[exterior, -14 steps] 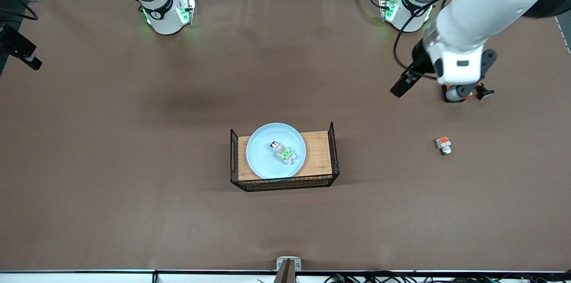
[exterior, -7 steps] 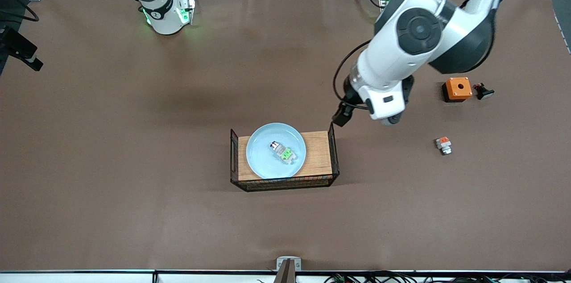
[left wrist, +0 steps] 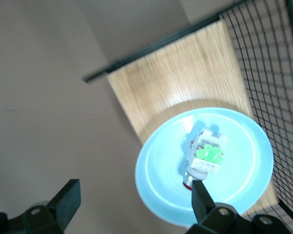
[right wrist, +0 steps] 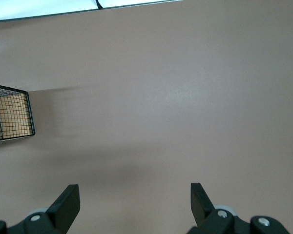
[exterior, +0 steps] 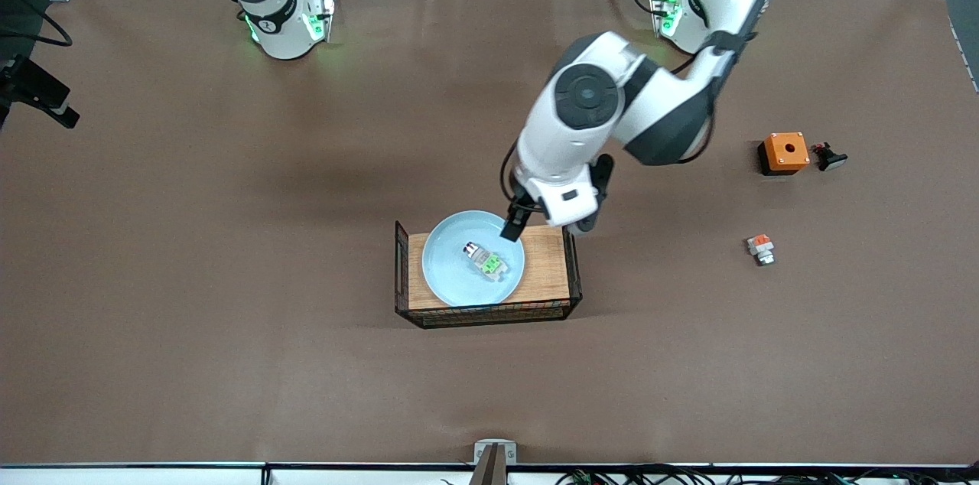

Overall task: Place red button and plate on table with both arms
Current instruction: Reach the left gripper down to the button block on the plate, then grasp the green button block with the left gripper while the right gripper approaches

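The pale blue plate (exterior: 451, 272) (left wrist: 246, 163) lies on a small wooden tray (exterior: 547, 265) (left wrist: 176, 73) with black wire ends, mid-table. The red button (exterior: 484, 259) (left wrist: 203, 158), silver-white with a green block and a reddish end cap, lies on the plate. My left gripper (exterior: 531, 222) (left wrist: 135, 202) hangs open over the plate's rim on the side toward the robots' bases. One of its fingers (left wrist: 201, 199) is over the plate by the button's red end, and nothing is between them. My right gripper (right wrist: 134, 202) is open over bare table (right wrist: 176, 97), at the left edge of the front view.
Toward the left arm's end of the table stand an orange square box (exterior: 784, 152) with a hole and a small black piece (exterior: 830, 157) beside it. A small piece with an orange block (exterior: 760, 248) lies nearer the front camera. The tray's wire end (right wrist: 10, 117) shows in the right wrist view.
My left arm has swung from over the orange box across to the tray, and its gripper is now over the plate's rim. Plate, button and right arm have not moved.
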Available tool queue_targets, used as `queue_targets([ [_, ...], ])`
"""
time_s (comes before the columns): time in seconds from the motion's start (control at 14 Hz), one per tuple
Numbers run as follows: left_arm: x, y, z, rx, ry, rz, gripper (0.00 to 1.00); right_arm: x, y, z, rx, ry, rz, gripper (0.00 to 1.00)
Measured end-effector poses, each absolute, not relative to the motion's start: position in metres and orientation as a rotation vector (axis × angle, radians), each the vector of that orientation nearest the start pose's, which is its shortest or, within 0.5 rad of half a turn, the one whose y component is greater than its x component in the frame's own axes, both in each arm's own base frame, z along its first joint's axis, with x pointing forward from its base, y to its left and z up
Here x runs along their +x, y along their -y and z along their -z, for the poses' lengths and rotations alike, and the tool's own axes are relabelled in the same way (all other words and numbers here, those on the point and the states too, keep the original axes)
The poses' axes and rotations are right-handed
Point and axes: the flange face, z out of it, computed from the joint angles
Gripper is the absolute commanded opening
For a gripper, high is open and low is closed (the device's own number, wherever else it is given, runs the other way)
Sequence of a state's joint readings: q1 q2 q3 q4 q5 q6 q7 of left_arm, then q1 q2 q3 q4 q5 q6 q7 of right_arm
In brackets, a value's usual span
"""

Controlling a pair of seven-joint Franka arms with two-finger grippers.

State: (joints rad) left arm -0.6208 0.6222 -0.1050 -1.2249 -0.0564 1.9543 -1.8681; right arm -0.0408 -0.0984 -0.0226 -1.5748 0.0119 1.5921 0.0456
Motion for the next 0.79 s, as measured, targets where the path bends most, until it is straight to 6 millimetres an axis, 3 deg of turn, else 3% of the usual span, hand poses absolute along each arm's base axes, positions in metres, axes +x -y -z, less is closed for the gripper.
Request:
queue_targets([
  [0.21, 0.560, 0.510, -0.397, -2.758, 1.832, -0.033, 1.00, 0.526, 0.033, -0.676, -3.119, -0.171, 0.175, 1.00],
  [0.43, 0.573, 0.506, -0.390, -2.817, 1.803, 0.007, 1.00, 0.526, 0.030, -0.675, -3.111, -0.243, 0.173, 1.00],
  [0.79, 0.579, 0.503, -0.386, -3.004, 1.479, 0.054, 1.00, 0.528, 0.000, -0.672, -3.078, -0.441, 0.152, 1.00],
])
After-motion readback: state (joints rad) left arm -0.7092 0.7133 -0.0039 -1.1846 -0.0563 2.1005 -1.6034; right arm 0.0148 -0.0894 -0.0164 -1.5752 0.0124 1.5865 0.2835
